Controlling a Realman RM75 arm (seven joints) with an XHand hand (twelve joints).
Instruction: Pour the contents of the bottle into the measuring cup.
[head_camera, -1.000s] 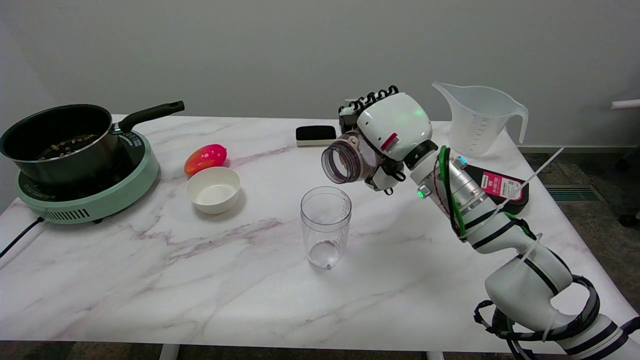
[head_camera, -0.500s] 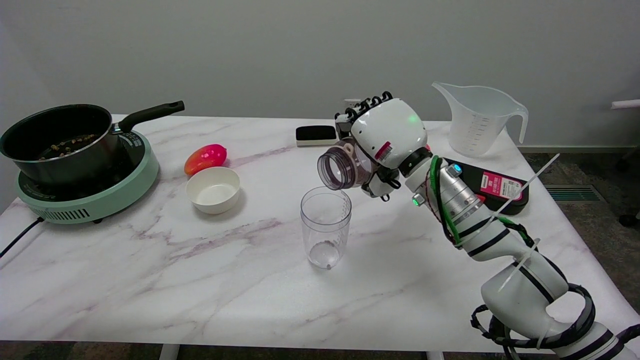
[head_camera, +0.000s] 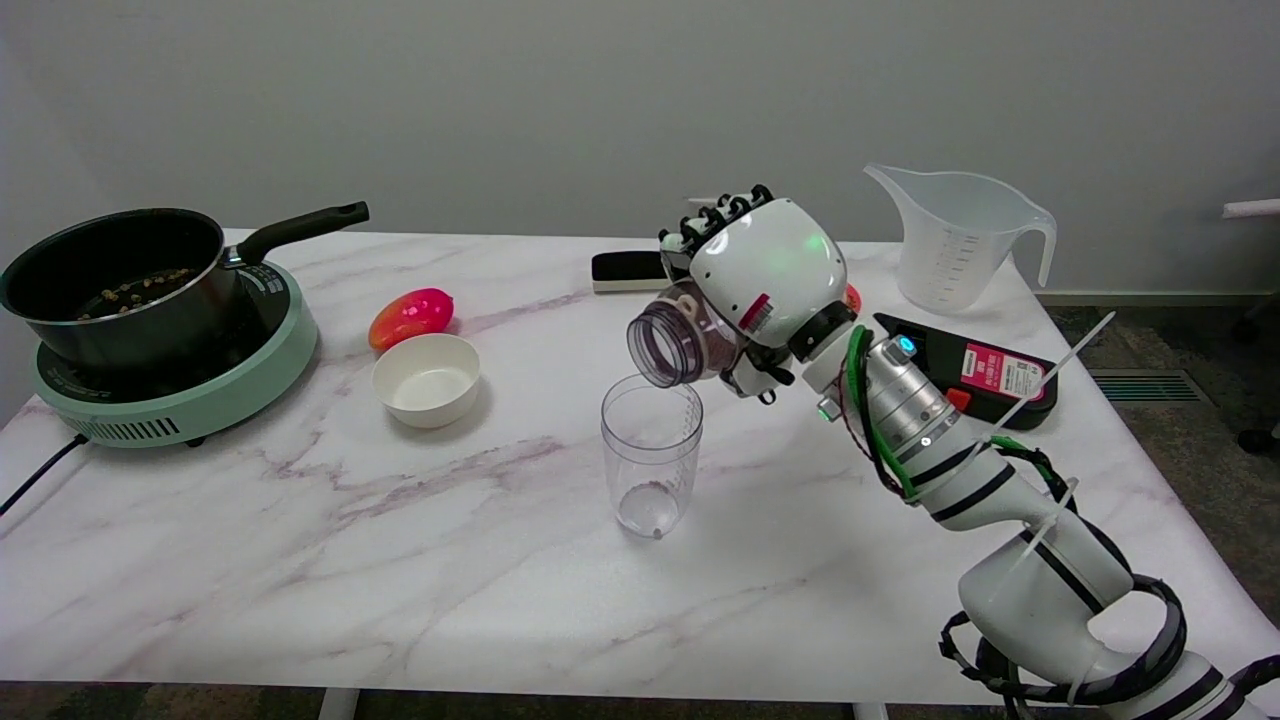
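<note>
My right hand (head_camera: 765, 275) grips a clear wide-mouthed bottle (head_camera: 672, 343), tipped on its side with the open mouth facing left and slightly down. The mouth hangs just above the rim of a small clear measuring cup (head_camera: 651, 452) that stands upright mid-table. One small bit lies at the cup's bottom. The hand covers most of the bottle's body, so what it holds inside is hidden. A larger translucent measuring jug (head_camera: 955, 240) with a handle stands at the far right of the table.
A black pot (head_camera: 115, 280) with contents sits on a green hotplate (head_camera: 180, 390) at left. A red-orange fruit (head_camera: 410, 315) and a white bowl (head_camera: 427, 378) lie left of the cup. A black eraser-like block (head_camera: 625, 270) and a black device with a red label (head_camera: 985, 370) lie behind the arm.
My right hand has shifted the bottle slightly sideways and turned it a little, keeping its mouth above the cup's rim. The cup has stayed put.
</note>
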